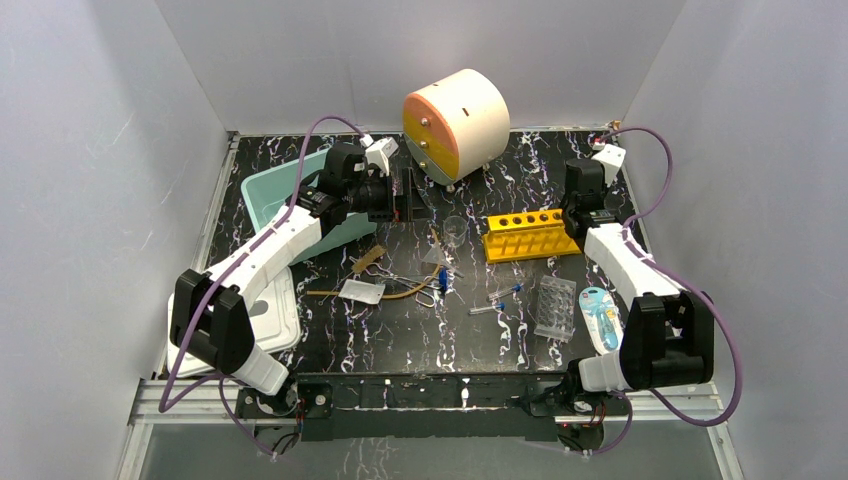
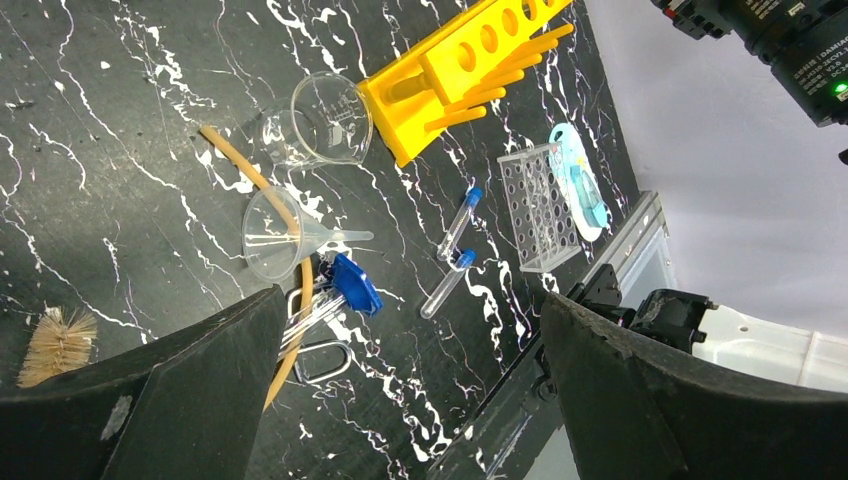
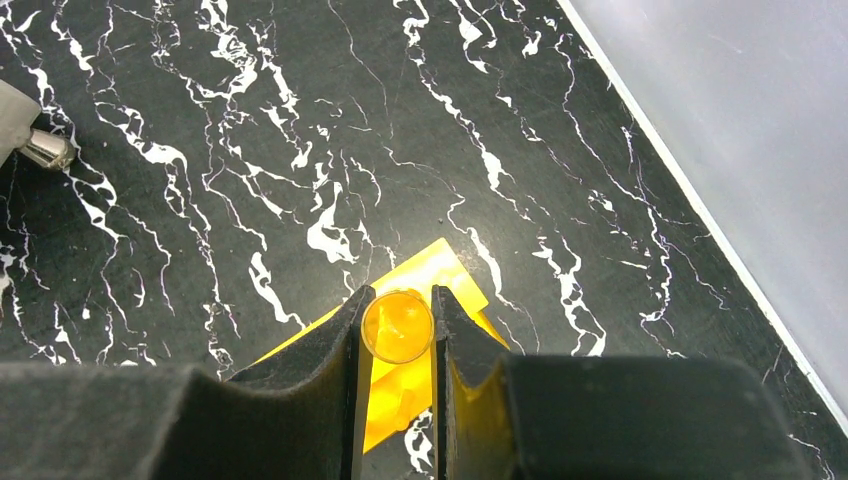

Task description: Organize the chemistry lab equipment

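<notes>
Black right gripper (image 3: 397, 300): my fingers are clenched on a clear tube (image 3: 397, 327), seen end-on; its length and cap are hidden from me.
Beneath tube: yellow holed rack (image 3: 440, 270), mostly cut off by my fingers; its yellow shows through the tube.
Left gripper (image 2: 410, 300): released, jaws wide.
Below left gripper: two blue-capped tubes (image 2: 460, 220) lying loose; clear glass funnel (image 2: 275, 232) on its side.
Metal scissor-like forceps (image 2: 320, 355): only ring handles plain.
Brown brush (image 2: 58, 345): cut off by my finger.
Clear well plate (image 2: 537, 205): beside the rack.
</notes>
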### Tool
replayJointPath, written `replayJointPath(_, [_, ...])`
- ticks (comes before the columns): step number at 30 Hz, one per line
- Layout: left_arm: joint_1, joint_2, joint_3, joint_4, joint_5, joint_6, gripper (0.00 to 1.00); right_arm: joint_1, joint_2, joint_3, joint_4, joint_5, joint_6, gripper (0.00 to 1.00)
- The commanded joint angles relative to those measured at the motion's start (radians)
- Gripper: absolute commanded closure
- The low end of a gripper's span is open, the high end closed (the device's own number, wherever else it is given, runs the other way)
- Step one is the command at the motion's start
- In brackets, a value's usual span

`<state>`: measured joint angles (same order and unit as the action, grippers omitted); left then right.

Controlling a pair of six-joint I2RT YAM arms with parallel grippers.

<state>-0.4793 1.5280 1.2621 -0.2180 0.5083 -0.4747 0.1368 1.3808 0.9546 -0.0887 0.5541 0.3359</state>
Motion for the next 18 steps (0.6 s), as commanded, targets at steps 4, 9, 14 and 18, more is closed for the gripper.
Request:
replayJointPath(4, [0.005,-0.028,0.048,-0.017,0.005,0.017,0.02,-0.013,0.030,-0.009,0.188,0.032,-0.029,0.75])
replayJointPath(9, [0.005,-0.030,0.055,-0.026,-0.002,0.025,0.02,-0.025,0.086,0.018,0.254,0.026,-0.072,0.74])
replayJointPath(14, [0.005,-0.038,0.056,-0.020,-0.011,0.025,0.02,-0.031,0.112,0.044,0.269,0.017,-0.096,0.69])
replayJointPath(18, [0.005,-0.042,0.057,-0.013,-0.014,0.019,0.02,-0.032,0.103,0.062,0.246,0.009,-0.098,0.61])
